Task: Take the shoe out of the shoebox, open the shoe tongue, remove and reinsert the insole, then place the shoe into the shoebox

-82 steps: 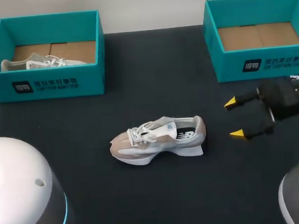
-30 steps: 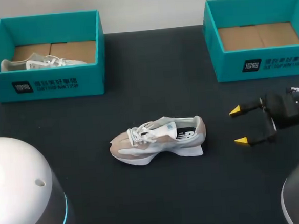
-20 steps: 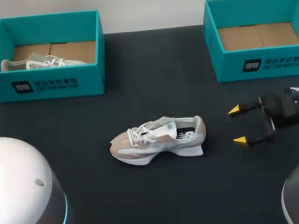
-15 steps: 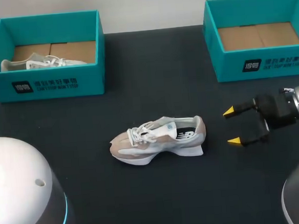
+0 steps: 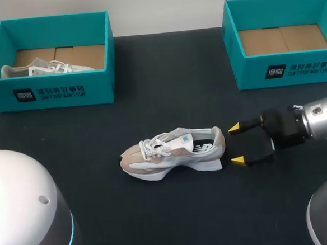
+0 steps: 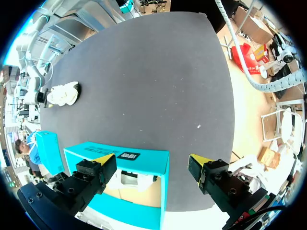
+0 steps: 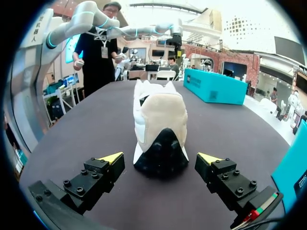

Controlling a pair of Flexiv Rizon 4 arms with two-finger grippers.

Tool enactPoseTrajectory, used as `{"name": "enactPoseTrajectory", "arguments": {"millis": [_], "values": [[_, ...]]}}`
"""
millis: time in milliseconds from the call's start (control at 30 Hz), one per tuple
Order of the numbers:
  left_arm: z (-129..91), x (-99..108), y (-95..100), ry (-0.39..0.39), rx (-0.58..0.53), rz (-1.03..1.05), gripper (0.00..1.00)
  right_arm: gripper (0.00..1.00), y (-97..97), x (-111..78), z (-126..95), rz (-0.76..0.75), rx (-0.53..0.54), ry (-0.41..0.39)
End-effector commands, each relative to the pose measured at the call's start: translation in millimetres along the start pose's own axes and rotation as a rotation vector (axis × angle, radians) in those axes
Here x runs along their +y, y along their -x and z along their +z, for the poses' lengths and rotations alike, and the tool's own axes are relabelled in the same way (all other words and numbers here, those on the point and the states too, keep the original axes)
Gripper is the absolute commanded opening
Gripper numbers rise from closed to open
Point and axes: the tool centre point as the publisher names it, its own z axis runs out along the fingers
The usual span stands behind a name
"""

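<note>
My right gripper, spread wide and empty, sits just short of the heel of the beige-and-white laced sneaker, which lies on the black table with its long axis in line with my reach, toe farthest.

We see the beige-and-white shoe upright on its sole, its heel just ahead of the spread fingers of our right gripper, untouched. The empty teal shoebox stands well apart from them.

Head high, looking down; right wrist low, near shoe, shared; left wrist over shoebox.
</note>
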Motion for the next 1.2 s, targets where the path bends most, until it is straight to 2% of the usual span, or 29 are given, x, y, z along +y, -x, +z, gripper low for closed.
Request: {"name": "enactPoseTrajectory", "arguments": {"millis": [33, 733, 1200], "values": [[-1, 0, 0.0, 0.000, 0.002, 0.000, 1.00, 1.00, 4.5, -0.5, 12, 0.001, 0.009, 0.001], [-1, 0, 0.0, 0.000, 0.002, 0.000, 1.00, 1.00, 5.5, 11.3, 54, 0.007, 0.044, 0.044], [-1, 0, 0.0, 0.000, 0.002, 0.000, 1.00, 1.00, 4.5, 7.7, 75, 0.017, 0.059, 0.070]]}}
